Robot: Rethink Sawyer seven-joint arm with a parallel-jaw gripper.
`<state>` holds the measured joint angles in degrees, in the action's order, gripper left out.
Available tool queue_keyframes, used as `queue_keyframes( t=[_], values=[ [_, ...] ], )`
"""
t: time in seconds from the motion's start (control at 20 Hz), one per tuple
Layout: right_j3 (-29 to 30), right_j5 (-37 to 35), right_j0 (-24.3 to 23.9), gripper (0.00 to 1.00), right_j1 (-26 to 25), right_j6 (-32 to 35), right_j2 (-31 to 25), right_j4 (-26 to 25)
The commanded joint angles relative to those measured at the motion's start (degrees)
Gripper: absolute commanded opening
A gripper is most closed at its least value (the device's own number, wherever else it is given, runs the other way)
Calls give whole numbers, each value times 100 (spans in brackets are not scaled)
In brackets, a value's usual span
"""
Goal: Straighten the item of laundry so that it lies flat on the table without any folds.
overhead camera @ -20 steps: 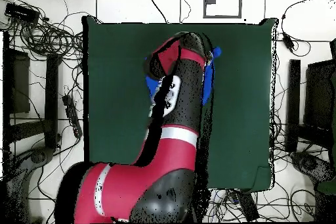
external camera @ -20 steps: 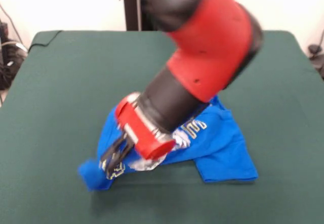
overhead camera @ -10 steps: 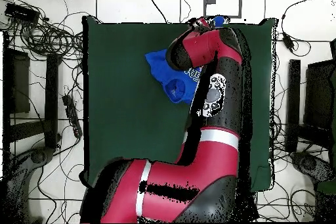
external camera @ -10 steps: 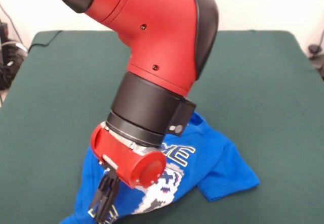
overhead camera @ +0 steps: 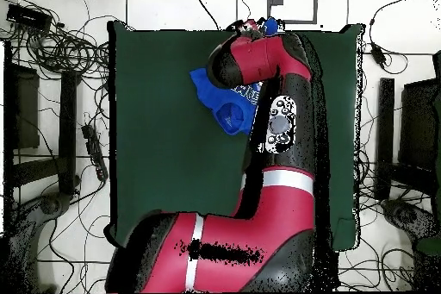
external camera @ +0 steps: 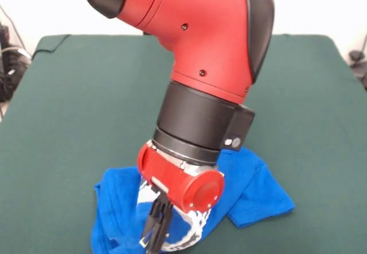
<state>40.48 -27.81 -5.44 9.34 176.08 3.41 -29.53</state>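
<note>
Desk (external camera: 69, 105): large, rectangular, dark green felt-like top; bare over most of its area in the front view.

T-shirt (external camera: 117, 208): small, bright blue, short-sleeved. It lies crumpled at the desk's near edge in the front view, left part bunched in raised folds, one sleeve (external camera: 261, 199) spread flat to the right. White pixel-style print shows in patches beside the arm; no word of it can be read. In the overhead view the shirt (overhead camera: 215, 101) sits near the desk's top edge, partly under the arm.

Arm (external camera: 200, 47): red and black, coming down over the shirt's middle and hiding much of it. Red wrist section ends in a round red cap (external camera: 200, 190).

Pincer (external camera: 156, 234): black, pointing down at the shirt's lower front by the picture's bottom edge. Fingers stand close together, narrow; whether cloth is pinched between them cannot be told.
</note>
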Motion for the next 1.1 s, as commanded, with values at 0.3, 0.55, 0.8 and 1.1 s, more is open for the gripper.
queue_keyframes(
  t=[0.3,0.55,0.8,1.1],
  values=[
    [1208,-1141,-161,0,201,-2314,-806,11],
    [869,-1305,-150,0,38,-2436,-719,-171],
    [852,-1391,-57,0,90,-2348,-561,-234],
    [898,-1231,-116,100,133,-2524,-645,-183]
  ],
)
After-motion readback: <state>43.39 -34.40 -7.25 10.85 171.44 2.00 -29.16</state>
